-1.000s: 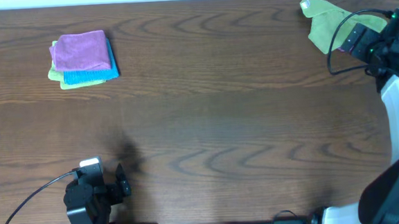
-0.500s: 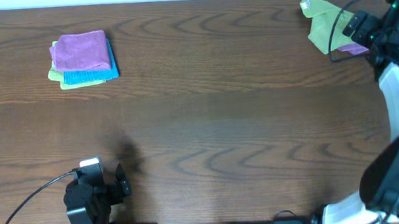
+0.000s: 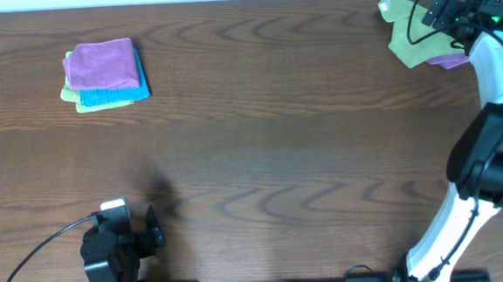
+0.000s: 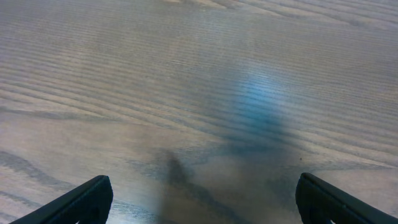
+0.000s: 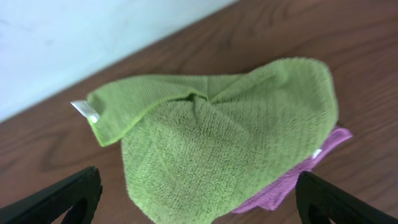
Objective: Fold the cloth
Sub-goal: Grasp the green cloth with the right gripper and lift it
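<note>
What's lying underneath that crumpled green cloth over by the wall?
A purple cloth pokes out from under the green cloth, at its lower right edge in the right wrist view. The rest of it is covered, so its full shape cannot be seen.

The cloth (image 5: 224,143) is nubby green terry; the table (image 3: 269,140) is dark, faintly glossy woodgrain.
</note>
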Robot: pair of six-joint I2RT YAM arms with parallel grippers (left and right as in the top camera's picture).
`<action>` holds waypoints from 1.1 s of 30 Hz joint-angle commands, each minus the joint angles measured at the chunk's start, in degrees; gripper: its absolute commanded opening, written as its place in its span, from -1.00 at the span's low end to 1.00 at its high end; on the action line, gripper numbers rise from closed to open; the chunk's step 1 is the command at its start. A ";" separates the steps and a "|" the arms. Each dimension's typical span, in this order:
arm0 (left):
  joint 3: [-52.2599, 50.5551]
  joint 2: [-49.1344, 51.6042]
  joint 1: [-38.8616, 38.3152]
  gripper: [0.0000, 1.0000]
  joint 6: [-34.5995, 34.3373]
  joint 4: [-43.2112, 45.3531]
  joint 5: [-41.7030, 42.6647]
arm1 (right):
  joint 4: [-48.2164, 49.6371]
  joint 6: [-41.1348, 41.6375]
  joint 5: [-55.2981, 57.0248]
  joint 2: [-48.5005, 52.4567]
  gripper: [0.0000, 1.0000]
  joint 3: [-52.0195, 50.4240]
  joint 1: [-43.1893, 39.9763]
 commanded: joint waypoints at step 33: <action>-1.25 -0.37 -0.22 0.91 -0.04 -0.68 -0.83 | 0.96 3.50 -3.02 10.34 -0.70 1.44 0.59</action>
